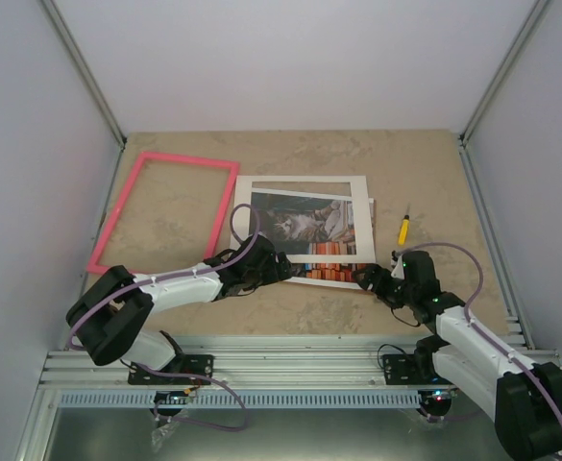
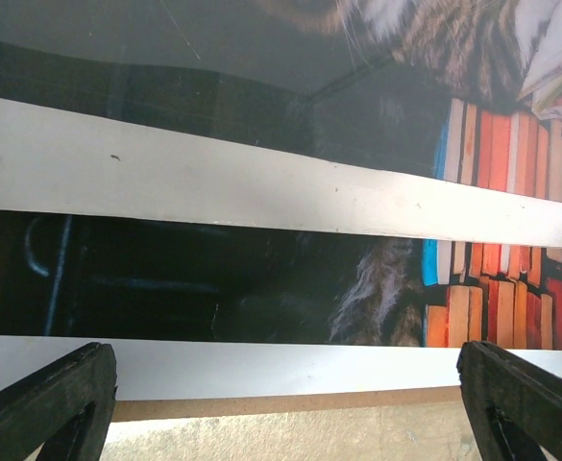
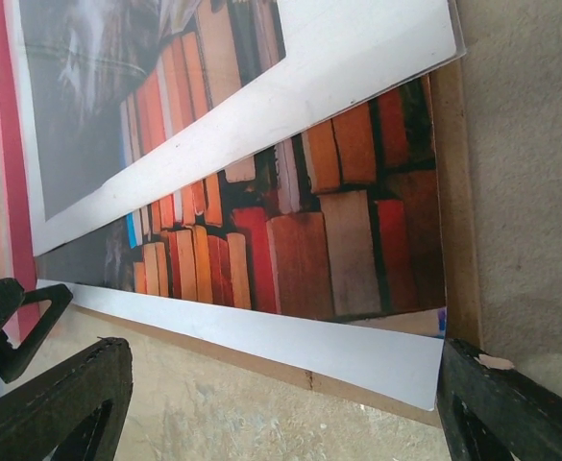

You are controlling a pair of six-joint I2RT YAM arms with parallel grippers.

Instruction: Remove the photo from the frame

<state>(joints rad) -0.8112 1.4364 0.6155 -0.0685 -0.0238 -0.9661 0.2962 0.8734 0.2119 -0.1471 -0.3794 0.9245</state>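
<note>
Both wide — left gripper (image 2: 285,389), right gripper (image 3: 281,394) at near photo (image 1: 305,226) edge, frame (image 1: 189,159) apart.

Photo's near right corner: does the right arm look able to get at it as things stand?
Probably yes. The right gripper, fingers open, sits right at that corner of the photo with nothing between; the white mat covers only its far part, and the left gripper sits further left.

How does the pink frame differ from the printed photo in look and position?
The pink frame is an empty outline with table showing through; the photo is a full sheet picturing a cat and books. The frame lies at the left, away from both grippers; the photo lies central, with the left gripper and right gripper at its near edge. Both lie flat.
</note>
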